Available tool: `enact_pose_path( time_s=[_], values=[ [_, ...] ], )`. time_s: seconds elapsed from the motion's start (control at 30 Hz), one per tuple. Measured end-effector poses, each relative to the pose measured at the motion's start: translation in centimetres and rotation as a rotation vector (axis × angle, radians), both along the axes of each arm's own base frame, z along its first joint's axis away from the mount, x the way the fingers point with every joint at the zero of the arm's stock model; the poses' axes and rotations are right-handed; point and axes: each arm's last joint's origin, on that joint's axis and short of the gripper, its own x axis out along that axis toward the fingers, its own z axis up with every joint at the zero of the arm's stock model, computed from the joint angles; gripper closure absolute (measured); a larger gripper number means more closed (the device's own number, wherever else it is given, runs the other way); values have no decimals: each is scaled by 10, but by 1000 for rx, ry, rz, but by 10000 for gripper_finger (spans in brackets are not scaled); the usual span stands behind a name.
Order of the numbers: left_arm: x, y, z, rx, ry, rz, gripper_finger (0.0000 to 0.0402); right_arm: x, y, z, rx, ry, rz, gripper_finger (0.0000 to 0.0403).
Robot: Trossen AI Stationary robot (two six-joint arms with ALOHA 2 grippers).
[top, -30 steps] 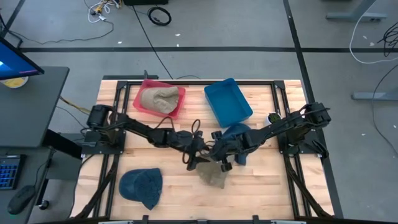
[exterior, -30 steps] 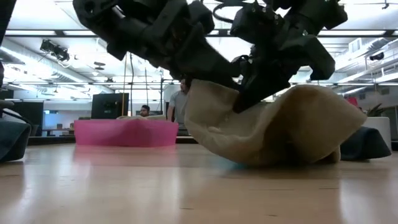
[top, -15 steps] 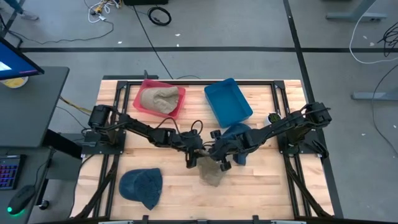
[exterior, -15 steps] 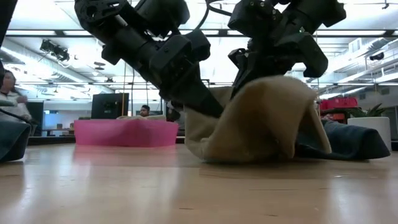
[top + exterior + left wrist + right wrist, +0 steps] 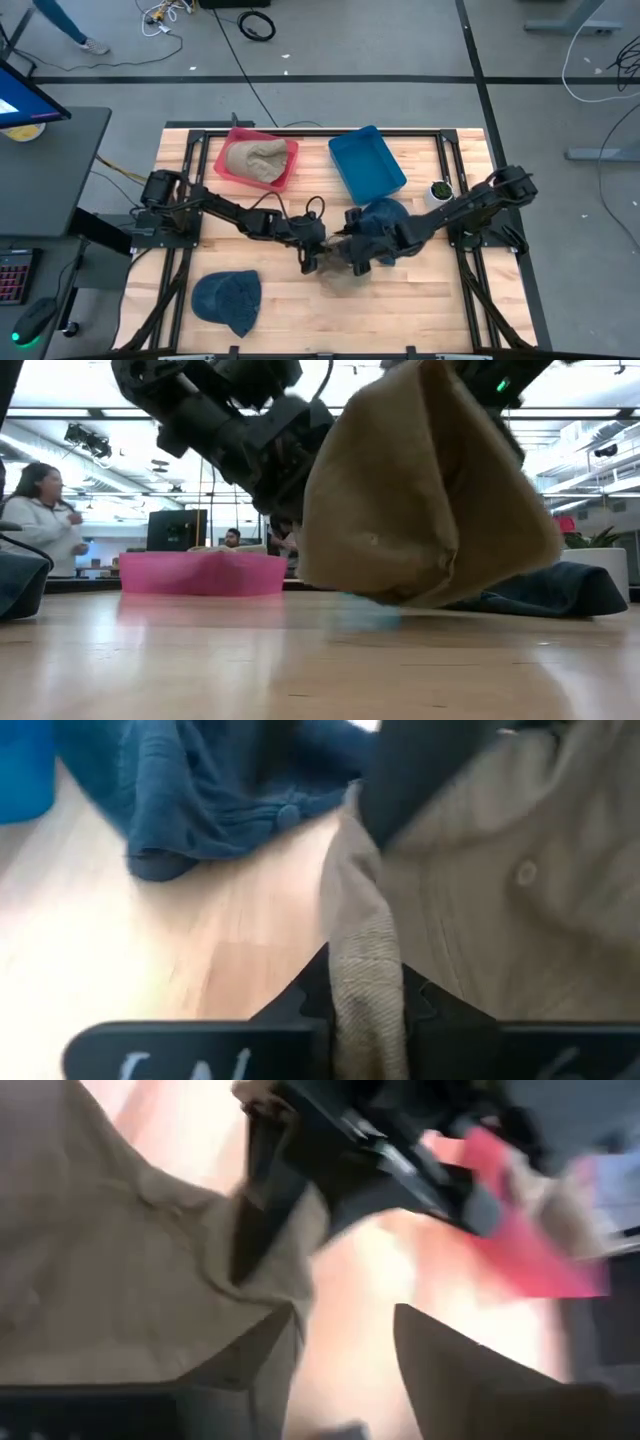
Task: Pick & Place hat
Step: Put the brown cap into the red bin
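Left gripper (image 5: 318,255) (image 5: 352,262) pinching limp tan fabric hat (image 5: 425,490), bunched folds

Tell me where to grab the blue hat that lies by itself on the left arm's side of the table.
Pinch the blue hat at the edge facing the table's middle, coming straight down from above. It sits domed up on the table, with its edge standing off the surface. Bunching a fold of fabric from the top looks safest.
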Motion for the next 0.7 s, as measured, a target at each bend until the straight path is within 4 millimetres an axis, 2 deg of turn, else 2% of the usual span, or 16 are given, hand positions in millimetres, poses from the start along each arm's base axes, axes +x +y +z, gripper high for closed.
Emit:
enact_pose_path(
  time_s=[0.07,0.2,0.33,0.5,0.6,0.7],
  values=[
    [-4,-4,7,20,4,16,370,-6,7,12,-65,-17,-18,213],
    [-21,-4,31,99,36,178,376,-23,20,39,-126,-65,-68,194],
    [-49,5,64,196,56,358,374,-42,28,59,-56,-116,-116,190],
    [-91,25,108,280,8,646,360,-56,28,63,142,-104,-206,197],
    [-117,44,123,283,2,831,366,-59,29,58,272,-24,-211,202],
    [-137,65,132,240,-26,1044,369,-60,30,55,331,25,-203,206]
  ],
)
